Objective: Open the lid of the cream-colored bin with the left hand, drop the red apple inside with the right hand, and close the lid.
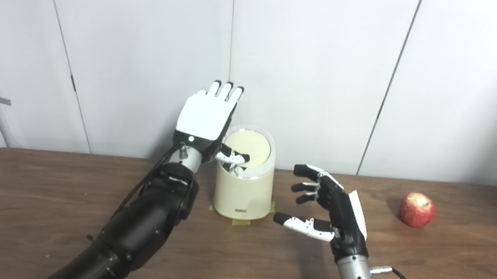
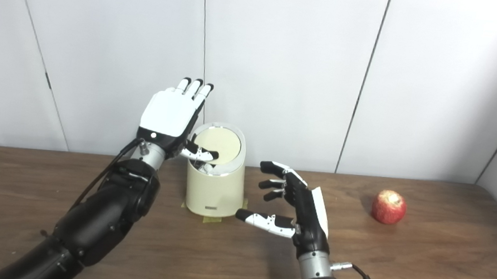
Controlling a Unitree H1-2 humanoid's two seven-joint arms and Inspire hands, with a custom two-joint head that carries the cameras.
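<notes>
1. Left robot hand (image 1: 205,116) raised beside the cream-colored bin (image 1: 243,189), palm away from camera, fingers straight and apart, holding nothing. Its thumb (image 1: 234,157) lies across the tilted lid (image 1: 247,148), tip at the lid's lower edge. Cannot tell whether it is hooked under the edge or only resting on top.
2. Right robot hand (image 1: 326,211) hovers over the bench (image 1: 41,210) just right of the bin, fingers spread and curled, empty.
3. Red apple (image 1: 417,210) sits on the bench well to the right, apart from both hands. Lid not visibly lifted.
4. Risks, as I judge them:
   - Thumb purchase looks slight; it may slip off the lid's edge and leave the lid shut.
   - Sideways push from the thumb could shift the bin, though tape (image 1: 240,222) shows at its base.
   - Right hand is near the bin; swinging inward could clip it.
   - Apple is round; a glancing touch could roll it toward the bench edge.
</notes>
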